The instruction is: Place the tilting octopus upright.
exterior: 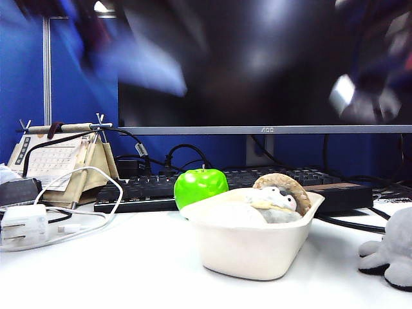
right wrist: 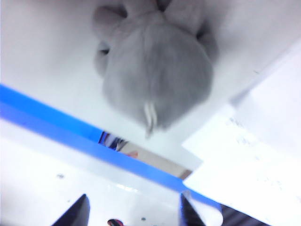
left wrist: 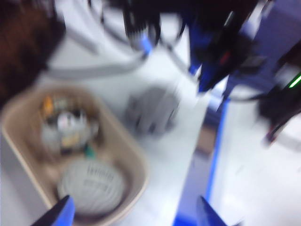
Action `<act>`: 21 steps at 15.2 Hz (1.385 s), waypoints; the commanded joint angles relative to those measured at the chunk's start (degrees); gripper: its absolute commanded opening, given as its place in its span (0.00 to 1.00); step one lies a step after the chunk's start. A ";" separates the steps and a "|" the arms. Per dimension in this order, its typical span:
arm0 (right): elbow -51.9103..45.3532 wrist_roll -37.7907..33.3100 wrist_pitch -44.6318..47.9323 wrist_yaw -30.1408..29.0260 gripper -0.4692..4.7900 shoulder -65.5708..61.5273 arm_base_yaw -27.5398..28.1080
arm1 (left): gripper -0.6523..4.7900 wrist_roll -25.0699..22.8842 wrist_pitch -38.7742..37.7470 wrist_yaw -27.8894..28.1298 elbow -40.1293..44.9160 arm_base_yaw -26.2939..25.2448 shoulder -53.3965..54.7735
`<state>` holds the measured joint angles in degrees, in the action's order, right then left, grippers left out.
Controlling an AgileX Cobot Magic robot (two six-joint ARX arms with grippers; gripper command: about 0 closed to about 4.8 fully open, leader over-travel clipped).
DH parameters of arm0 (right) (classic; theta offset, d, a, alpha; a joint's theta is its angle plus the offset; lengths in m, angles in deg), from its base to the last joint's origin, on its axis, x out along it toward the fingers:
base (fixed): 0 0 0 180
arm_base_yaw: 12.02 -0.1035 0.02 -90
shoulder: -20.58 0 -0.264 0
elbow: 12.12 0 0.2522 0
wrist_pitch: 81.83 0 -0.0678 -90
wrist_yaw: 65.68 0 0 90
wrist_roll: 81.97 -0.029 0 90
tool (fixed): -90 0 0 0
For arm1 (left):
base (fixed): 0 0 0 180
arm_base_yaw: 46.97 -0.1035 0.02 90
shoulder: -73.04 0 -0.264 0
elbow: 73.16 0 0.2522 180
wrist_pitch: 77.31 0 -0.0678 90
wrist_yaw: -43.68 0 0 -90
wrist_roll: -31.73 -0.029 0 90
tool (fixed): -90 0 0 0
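Observation:
The light grey plush octopus [exterior: 393, 251] rests on the white table at the far right, cut off by the picture's edge. In the right wrist view the octopus [right wrist: 157, 70] shows its round head with a small pale tag. My right gripper [right wrist: 134, 213] hangs open above the blue-taped table edge, well clear of the octopus, with nothing between its fingers. The left wrist view is blurred, but the octopus [left wrist: 153, 110] shows beside the basin. My left gripper [left wrist: 134, 216] is open and empty, high over the basin's rim. Both arms are only blurs at the top of the exterior view.
A white basin [exterior: 251, 254] at mid-table holds a brown-backed, white-faced plush toy [exterior: 280, 196]. A green apple [exterior: 201, 185] sits behind it. Keyboard [exterior: 148, 190], monitor [exterior: 257, 64], desk calendar [exterior: 55, 161] and a charger with cables [exterior: 26, 225] line the back and left. Paper [right wrist: 254, 160] lies near the blue tape [right wrist: 70, 127].

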<state>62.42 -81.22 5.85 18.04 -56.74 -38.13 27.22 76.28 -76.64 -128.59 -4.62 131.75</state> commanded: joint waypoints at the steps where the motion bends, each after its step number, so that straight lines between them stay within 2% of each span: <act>1: 0.20 -0.39 -0.61 -4.61 0.55 8.07 -0.09 | 0.75 4.44 -3.02 -0.52 -0.37 0.02 -10.80; 2: 0.20 -0.68 -0.61 -9.60 0.55 13.70 -0.11 | 0.75 6.82 -5.40 -1.99 -0.37 0.02 -18.32; 3: 0.17 -0.72 -0.61 -12.13 0.55 16.48 -0.11 | 0.75 7.63 -6.34 -3.58 -0.37 0.02 -21.64; 5: 0.13 -0.83 -0.61 -20.92 0.54 26.77 -0.28 | 0.75 8.44 -8.13 -7.89 -0.37 0.02 -32.30; 6: 0.09 -1.40 -0.61 -25.42 0.50 32.89 -0.28 | 0.75 8.57 -8.37 -11.02 -0.37 0.02 -37.79; 8: 0.09 -3.21 -0.31 -32.02 0.48 42.36 -0.28 | 0.75 11.04 -8.28 -13.03 -0.37 0.02 -45.53; 9: 0.09 -7.58 1.68 -35.63 0.48 51.49 -0.22 | 0.75 10.99 -8.31 -13.03 -0.37 0.02 -50.60; 10: 0.09 -11.78 4.79 -36.04 0.48 57.96 -0.20 | 0.75 10.97 -8.28 -13.00 -0.37 0.00 -53.62; 11: 0.09 -14.40 8.83 -35.56 0.48 63.39 -0.17 | 0.75 10.95 -8.28 -12.74 -0.37 0.00 -55.71; 12: 0.09 -14.99 13.49 -33.92 0.44 68.39 -0.13 | 0.74 10.95 -8.24 -11.65 -0.37 0.00 -56.87; 13: 0.07 -14.88 19.63 -29.11 0.31 74.14 0.22 | 0.71 10.95 -8.28 -9.20 -0.35 0.00 -57.18; 14: 0.00 -14.23 23.61 -25.86 0.26 77.13 1.33 | 0.58 10.64 -8.33 -6.34 -0.20 0.00 -57.11; 15: 0.39 -13.55 23.76 -23.37 0.25 77.11 1.46 | 0.41 10.25 -8.09 -2.10 0.24 -0.02 -56.48; 16: -0.44 -12.24 24.44 -21.20 0.25 76.76 1.42 | 0.31 10.34 -8.24 -0.15 0.77 -0.04 -56.41; 17: -2.86 -9.73 26.10 -20.02 0.20 76.54 2.49 | 0.24 10.25 -8.00 2.47 1.66 0.00 -55.95; 18: -5.73 -7.48 27.78 -17.59 0.12 76.54 3.56 | 0.24 8.55 -7.48 5.88 2.64 -0.04 -55.74; 20: -13.07 -3.06 33.05 -12.20 0.10 76.54 4.22 | 0.20 2.89 -6.54 7.69 5.86 -0.04 -54.62; 21: -17.46 -2.60 37.03 -11.19 0.10 76.52 4.22 | 0.15 1.20 -6.54 11.80 7.76 -0.04 -54.49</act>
<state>47.09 -85.08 38.22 5.65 19.92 -34.00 31.00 69.79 -68.99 -121.99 -4.60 76.96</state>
